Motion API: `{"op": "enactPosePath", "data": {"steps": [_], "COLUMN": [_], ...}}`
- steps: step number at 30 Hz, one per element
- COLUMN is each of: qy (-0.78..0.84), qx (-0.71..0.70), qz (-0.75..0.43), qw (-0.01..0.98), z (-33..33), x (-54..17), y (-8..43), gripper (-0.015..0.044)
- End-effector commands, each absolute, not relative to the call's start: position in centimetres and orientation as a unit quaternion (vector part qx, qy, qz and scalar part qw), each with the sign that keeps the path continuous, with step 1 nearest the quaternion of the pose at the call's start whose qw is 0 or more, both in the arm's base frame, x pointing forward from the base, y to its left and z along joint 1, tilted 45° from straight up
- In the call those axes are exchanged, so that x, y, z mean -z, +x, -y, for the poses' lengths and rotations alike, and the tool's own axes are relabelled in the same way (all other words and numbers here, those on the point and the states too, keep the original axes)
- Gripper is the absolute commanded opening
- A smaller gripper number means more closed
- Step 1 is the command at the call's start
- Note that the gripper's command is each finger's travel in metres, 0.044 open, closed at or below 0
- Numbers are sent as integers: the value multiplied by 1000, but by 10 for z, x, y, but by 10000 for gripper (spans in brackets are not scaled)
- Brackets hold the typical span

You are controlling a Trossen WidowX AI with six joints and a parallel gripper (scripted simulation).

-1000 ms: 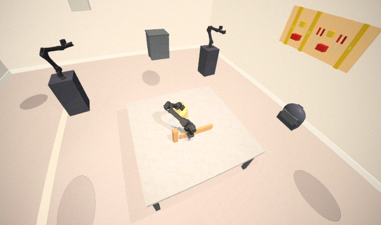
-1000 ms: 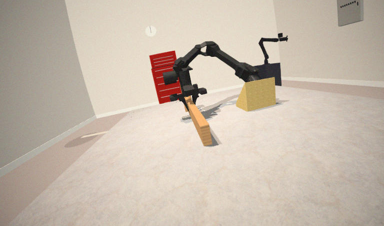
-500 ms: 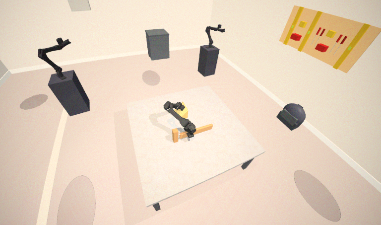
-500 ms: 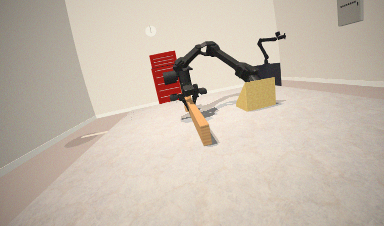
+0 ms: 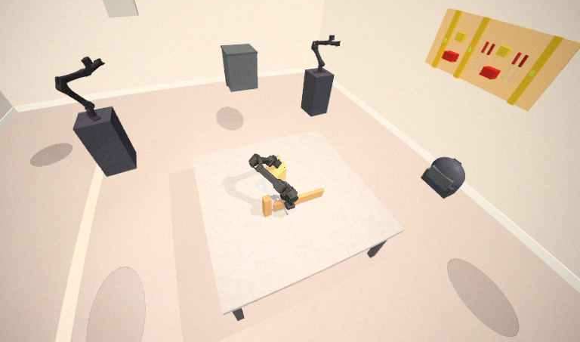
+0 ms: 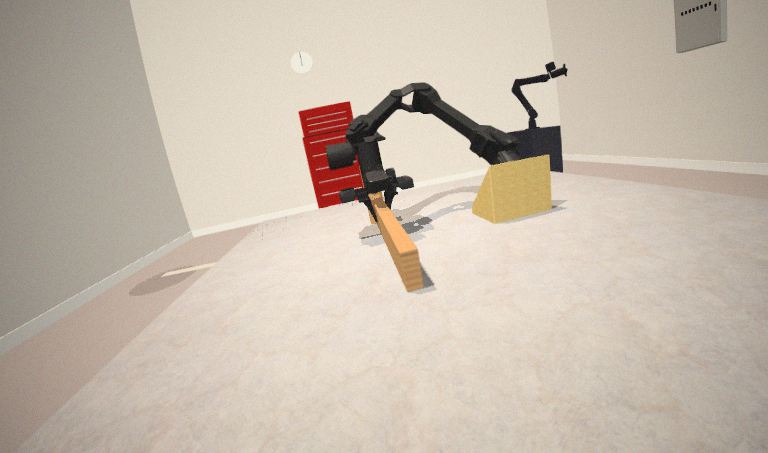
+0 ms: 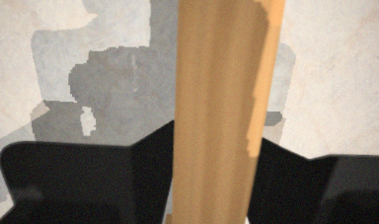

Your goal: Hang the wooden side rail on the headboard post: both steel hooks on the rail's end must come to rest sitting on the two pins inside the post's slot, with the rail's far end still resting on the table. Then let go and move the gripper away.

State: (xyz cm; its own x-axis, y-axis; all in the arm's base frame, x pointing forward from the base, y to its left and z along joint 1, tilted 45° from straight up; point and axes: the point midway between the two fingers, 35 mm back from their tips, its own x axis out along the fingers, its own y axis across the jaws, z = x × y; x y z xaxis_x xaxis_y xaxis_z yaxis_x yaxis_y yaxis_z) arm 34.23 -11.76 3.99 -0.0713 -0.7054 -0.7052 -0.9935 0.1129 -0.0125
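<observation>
The orange wooden rail (image 5: 310, 195) (image 6: 397, 233) (image 7: 217, 76) stands on edge, its far end at or on the table top. Its other end is close to the upright headboard post (image 5: 266, 206), with a narrow gap showing between them in the top view. My gripper (image 6: 381, 211) (image 7: 202, 128) is shut on the rail, near the post end, with one finger on each side. The steel hooks are too small to make out clearly. The post's slot and pins are hidden, so I cannot tell whether the hooks touch the pins.
A yellow wedge-shaped block (image 5: 279, 172) (image 6: 521, 190) stands on the table (image 5: 299, 253) (image 6: 396, 369) near my arm's base. Two other arms on dark pedestals (image 5: 106, 143) (image 5: 317, 93) stand on the floor, away from the table.
</observation>
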Motion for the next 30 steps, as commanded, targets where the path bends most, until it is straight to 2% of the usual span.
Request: {"op": "enactPosePath", "data": {"steps": [1,30], "qy": [-621,-622], "qx": [-248,-248], "qz": [-684,-684], "qw": [290,290], "z": [116,118], "x": [-44,-46], "y": [344,344], "gripper": [0,0]}}
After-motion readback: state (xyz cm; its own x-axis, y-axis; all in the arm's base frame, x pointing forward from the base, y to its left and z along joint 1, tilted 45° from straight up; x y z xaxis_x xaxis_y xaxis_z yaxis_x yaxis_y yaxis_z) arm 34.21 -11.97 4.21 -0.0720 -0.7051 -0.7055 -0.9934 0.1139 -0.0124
